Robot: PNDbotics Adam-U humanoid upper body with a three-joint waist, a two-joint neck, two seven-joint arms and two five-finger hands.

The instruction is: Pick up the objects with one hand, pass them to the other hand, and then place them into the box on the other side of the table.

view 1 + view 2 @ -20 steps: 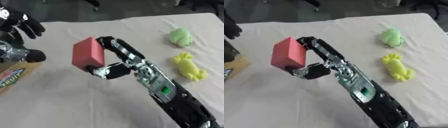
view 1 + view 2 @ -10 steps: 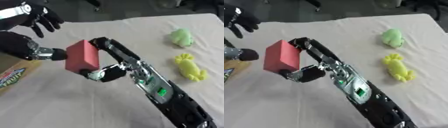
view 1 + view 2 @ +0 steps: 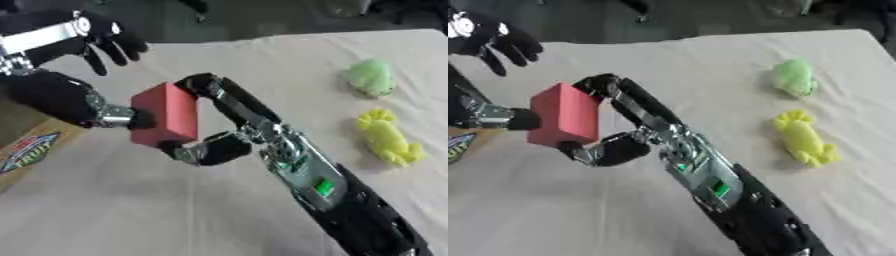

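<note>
Right hand [image 3: 210, 145] gripping red block [image 3: 164, 114], now carrying it closer to left hand [image 3: 109, 42], fingers spread open. Handover coming next.

The right hand [image 3: 214, 142] pinches a red block [image 3: 164, 115] above the cloth-covered tabletop [image 3: 131, 205], the left hand [image 3: 105, 42] open just up-left of it — a green toy [image 3: 372, 77] and a yellow toy [image 3: 388, 138] lie far right, a box [image 3: 26, 150] at left.
</note>
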